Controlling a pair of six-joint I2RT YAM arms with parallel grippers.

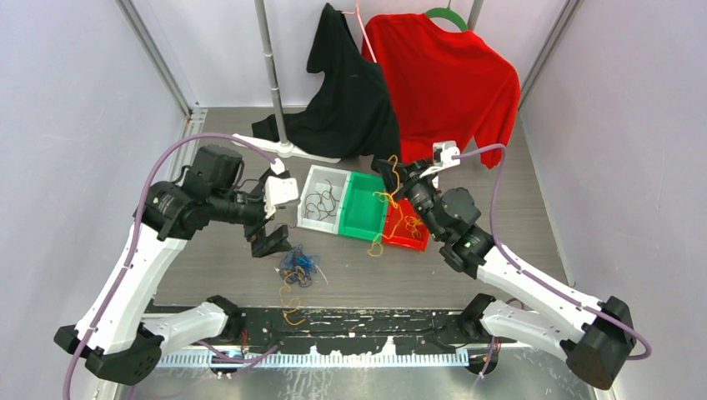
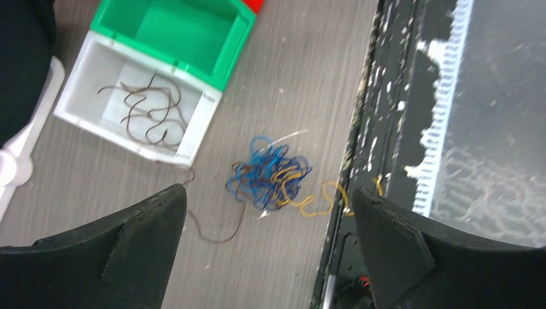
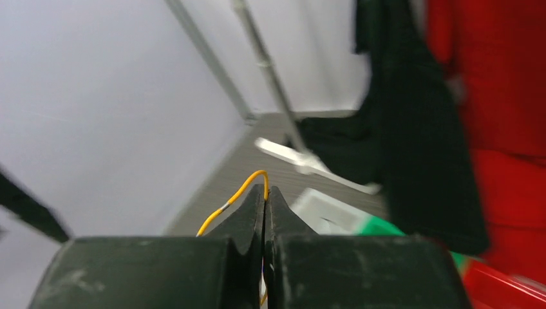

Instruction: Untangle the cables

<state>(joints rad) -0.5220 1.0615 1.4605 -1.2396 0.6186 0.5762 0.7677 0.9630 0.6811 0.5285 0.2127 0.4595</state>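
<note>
While inside right tool (image 3: 265,190), yellow cable (image 3: 229,204).

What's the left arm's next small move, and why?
Probably lower the left gripper onto the blue tangle and pinch one strand. Its jaws are wide open and it hangs right over the tangle, which lies on the table with yellow and brown strands knotted in. The right gripper is shut on a yellow cable, so it's busy.

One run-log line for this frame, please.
left gripper: open above blue tangle | right gripper: shut on yellow cable | brown cables: in white bin | untangling: unfinished
</note>
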